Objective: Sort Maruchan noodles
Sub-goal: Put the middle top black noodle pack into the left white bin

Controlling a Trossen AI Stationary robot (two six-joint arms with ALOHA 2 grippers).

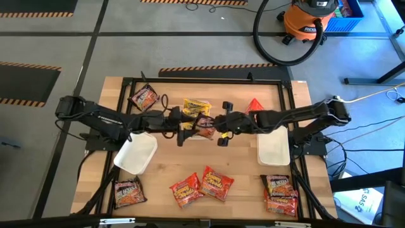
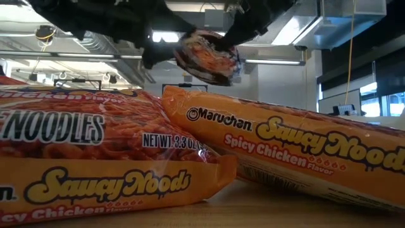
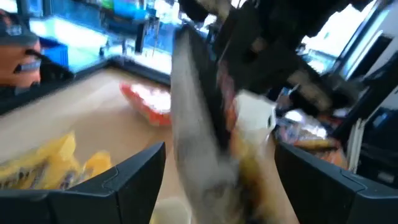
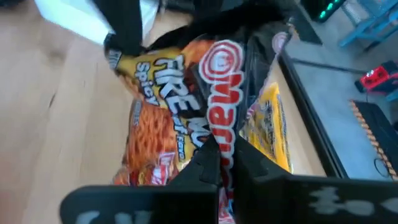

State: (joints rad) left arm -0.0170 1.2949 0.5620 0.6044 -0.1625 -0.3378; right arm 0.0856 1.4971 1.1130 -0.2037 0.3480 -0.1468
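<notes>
A dark and orange Maruchan noodle packet (image 1: 204, 126) hangs above the table's middle, and my right gripper (image 1: 218, 125) is shut on it. From the left, my left gripper (image 3: 217, 180) stands open, its two fingers on either side of the packet's other end (image 3: 199, 130) with a gap on each side. Yellow packets lie in a white tray, and a red packet (image 1: 255, 105) and a dark one (image 1: 144, 97) lie flat, on the table's far half. Several orange and dark packets (image 1: 217, 182) lie flat along the near edge. My right gripper pinches the packet between its two fingers at the end with the red logo band (image 4: 219, 146). The fingers come from the table's right, slanting down. The packet (image 2: 209, 57) is lifted clear of the table and stands out from the fingers toward my left gripper.
Three white trays lie flat, one under each arm and one between them: the left tray (image 1: 136, 153), the right tray (image 1: 273, 147) and the middle tray. A black frame (image 1: 209, 81) runs round the wooden tabletop. Bare wood lies between the trays. In the low view two orange packets (image 2: 285, 152) fill the foreground.
</notes>
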